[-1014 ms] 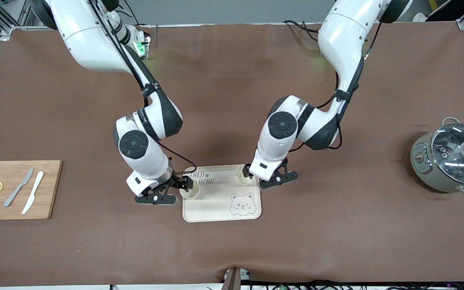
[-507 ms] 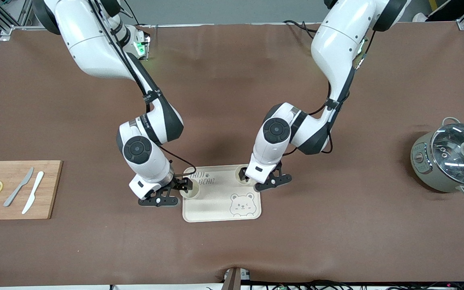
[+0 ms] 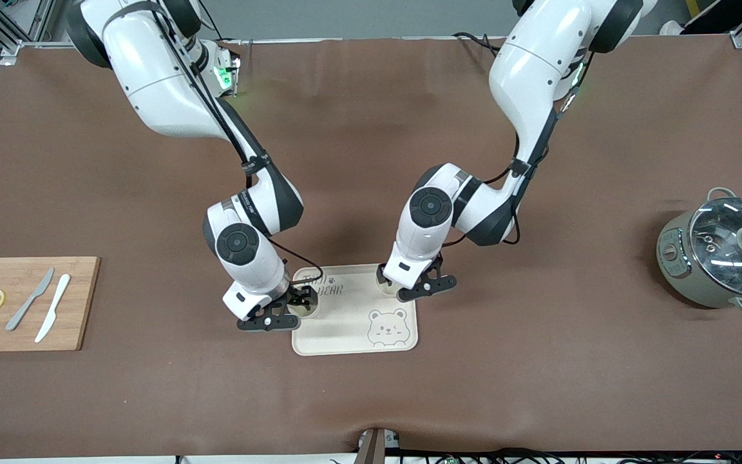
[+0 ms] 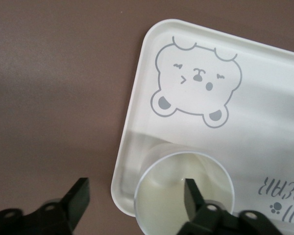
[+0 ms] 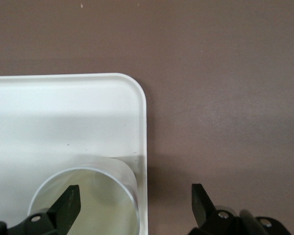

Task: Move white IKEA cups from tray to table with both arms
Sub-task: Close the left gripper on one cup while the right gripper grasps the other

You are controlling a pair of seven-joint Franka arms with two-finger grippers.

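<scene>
A cream tray with a bear drawing (image 3: 345,332) lies mid-table. Two white IKEA cups stand upright on it. One cup (image 3: 307,309) is at the tray's edge toward the right arm's end. The other cup (image 3: 389,288) is at the tray's corner toward the left arm's end, farther from the front camera. My right gripper (image 3: 292,309) is open, with one finger inside its cup (image 5: 83,200) and the other over the table. My left gripper (image 3: 408,284) is open the same way, astride the wall of its cup (image 4: 183,196). Wrists hide most of both cups in the front view.
A wooden cutting board (image 3: 23,303) with two knives and lemon slices lies at the right arm's end. A grey pot with a glass lid (image 3: 719,258) stands at the left arm's end. Brown table surrounds the tray.
Both hands have shifted a little toward the tray's middle. The cups have stayed on the tray in about the same places.
</scene>
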